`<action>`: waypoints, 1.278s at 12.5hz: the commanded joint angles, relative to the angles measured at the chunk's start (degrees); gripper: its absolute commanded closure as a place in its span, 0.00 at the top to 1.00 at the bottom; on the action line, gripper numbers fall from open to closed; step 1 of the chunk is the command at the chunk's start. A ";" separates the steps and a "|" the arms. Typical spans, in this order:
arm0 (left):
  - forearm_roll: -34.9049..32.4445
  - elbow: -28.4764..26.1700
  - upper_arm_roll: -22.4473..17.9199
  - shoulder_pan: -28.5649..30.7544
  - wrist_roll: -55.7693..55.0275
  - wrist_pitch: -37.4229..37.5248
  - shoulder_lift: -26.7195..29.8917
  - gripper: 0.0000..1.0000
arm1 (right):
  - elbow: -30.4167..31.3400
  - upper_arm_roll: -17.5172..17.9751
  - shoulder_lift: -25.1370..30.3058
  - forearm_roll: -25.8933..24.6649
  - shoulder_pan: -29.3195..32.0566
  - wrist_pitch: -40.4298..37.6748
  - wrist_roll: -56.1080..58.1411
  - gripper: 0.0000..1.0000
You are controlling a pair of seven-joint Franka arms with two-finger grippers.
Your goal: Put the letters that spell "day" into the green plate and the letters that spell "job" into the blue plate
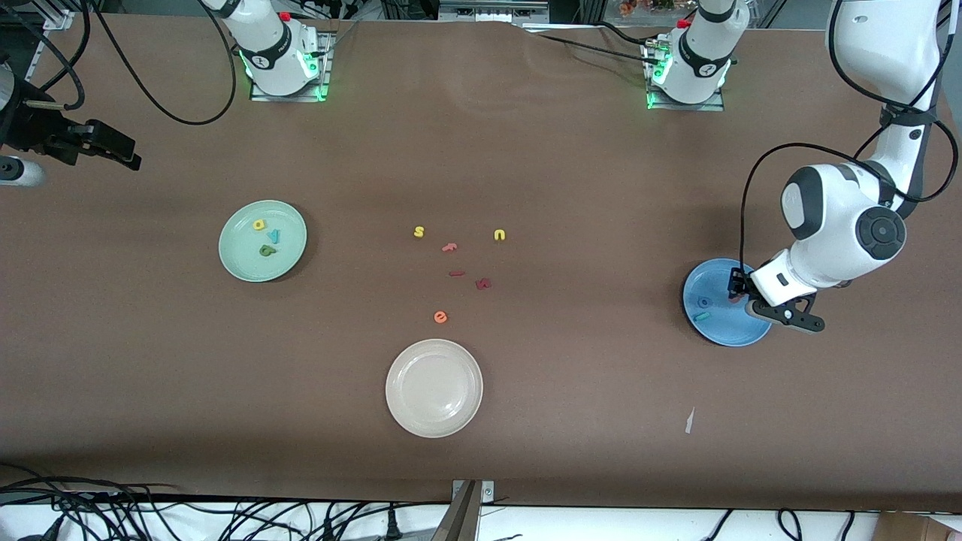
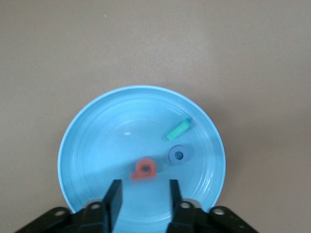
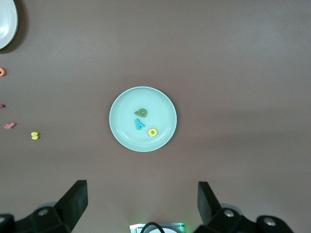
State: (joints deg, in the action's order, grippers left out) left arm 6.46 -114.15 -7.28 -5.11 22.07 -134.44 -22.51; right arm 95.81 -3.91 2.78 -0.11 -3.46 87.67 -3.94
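Observation:
My left gripper (image 2: 144,184) hovers low over the blue plate (image 2: 107,141), open, with nothing between its fingers. The salmon "b" (image 2: 145,168) shows blurred on the plate just past the fingertips, touching neither. The blue "o" (image 2: 178,155) and the cyan "j" (image 2: 177,129) lie in the same plate (image 1: 714,330). The green plate (image 1: 233,259) holds the yellow "a" (image 1: 259,224), the cyan "y" (image 1: 275,235) and the dark green "d" (image 1: 266,250). My right gripper (image 3: 142,185) waits open and high at the right arm's end of the table (image 1: 113,146).
A cream-white plate (image 1: 434,387) sits near the front edge at mid table. Between it and the bases lie loose letters: yellow "s" (image 1: 418,232), yellow "u" (image 1: 500,235), salmon "f" (image 1: 449,246), orange "e" (image 1: 440,317), and two dark red pieces (image 1: 483,283). A paper scrap (image 1: 689,421) lies nearer the camera than the blue plate.

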 commanded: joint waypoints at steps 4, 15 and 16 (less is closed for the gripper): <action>-1.53 -12.74 0.86 3.17 -0.19 0.15 16.06 1.00 | 0.87 0.39 0.91 -0.07 0.56 0.40 0.16 1.00; -5.21 12.58 1.38 2.92 -2.02 36.21 27.61 1.00 | 0.87 0.57 0.91 0.02 0.38 0.31 0.34 1.00; -6.53 16.38 2.61 2.82 -4.90 40.53 27.52 1.00 | 0.87 0.57 0.91 0.02 0.38 0.31 0.16 1.00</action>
State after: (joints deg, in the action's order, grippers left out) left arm 3.17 -106.56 -6.32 -2.13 20.88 -101.88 7.09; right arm 95.86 -3.76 2.78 -0.11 -3.44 87.67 -3.94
